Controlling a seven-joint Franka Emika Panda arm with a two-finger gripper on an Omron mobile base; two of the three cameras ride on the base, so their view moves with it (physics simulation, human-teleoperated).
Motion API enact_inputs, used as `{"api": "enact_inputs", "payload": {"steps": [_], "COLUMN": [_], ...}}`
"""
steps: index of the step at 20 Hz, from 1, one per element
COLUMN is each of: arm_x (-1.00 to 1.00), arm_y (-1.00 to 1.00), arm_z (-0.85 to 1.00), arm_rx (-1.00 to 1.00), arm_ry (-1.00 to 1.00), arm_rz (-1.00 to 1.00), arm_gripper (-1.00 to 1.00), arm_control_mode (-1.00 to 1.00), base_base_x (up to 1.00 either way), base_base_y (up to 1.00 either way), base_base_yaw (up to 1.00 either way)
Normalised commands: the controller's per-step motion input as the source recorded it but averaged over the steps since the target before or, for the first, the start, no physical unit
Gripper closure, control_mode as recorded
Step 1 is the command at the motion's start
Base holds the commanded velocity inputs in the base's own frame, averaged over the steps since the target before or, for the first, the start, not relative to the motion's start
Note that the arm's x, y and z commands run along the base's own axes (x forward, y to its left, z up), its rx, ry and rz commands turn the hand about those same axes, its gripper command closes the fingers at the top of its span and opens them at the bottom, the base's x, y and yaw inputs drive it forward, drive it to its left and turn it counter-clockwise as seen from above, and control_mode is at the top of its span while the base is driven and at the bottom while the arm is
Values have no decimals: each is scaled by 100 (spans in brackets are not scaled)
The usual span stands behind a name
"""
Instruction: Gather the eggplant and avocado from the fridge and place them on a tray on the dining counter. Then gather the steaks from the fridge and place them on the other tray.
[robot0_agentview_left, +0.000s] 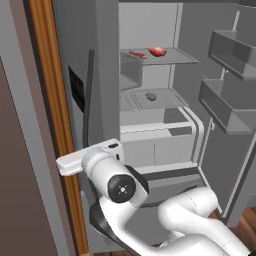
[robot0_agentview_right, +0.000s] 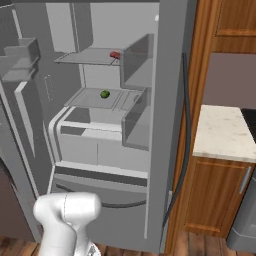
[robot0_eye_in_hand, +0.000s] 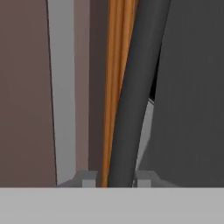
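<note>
Open fridge (robot0_agentview_left: 165, 100), hand (robot0_eye_in_hand: 114, 180) on handle (robot0_eye_in_hand: 131, 96)

Right half of fridge (robot0_agentview_left: 165, 75) open, left door partly open

Shelves lie reachable past the swung door bins (robot0_agentview_left: 227, 75); the left door's handle (robot0_eye_in_hand: 131, 109) sits between the gripper's fingers, in front of the wooden panel (robot0_agentview_left: 55, 125).

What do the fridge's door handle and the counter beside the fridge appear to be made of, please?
The door handle: a dark matte bar, probably coated metal or plastic, with a soft sheen along it. The counter: pale speckled stone, apparently polished, on a wooden base.
</note>
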Motion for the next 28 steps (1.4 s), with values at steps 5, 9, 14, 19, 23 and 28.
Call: {"api": "enact_inputs", "payload": {"steps": [5, 9, 14, 19, 23, 28], "arm_x": [-10, -14, -13, -11, -2, -3], "arm_y": [31, 54, 60, 45, 29, 48], "arm_z": [0, 0, 0, 0, -1, 0], "arm_rx": [-1, -4, -4, -3, 0, -1], "arm_ry": [0, 0, 0, 0, 0, 0], "arm_rz": [0, 1, 2, 2, 7, 3], "arm_gripper": [100, 100, 100, 100, 100, 100], "arm_control_mode": [-100, -100, -100, -100, -100, -100], "base_base_x": [0, 0, 0, 0, 0, 0], "base_base_y": [0, 0, 0, 0, 0, 0], "base_base_yaw": [0, 0, 0, 0, 0, 0]}}
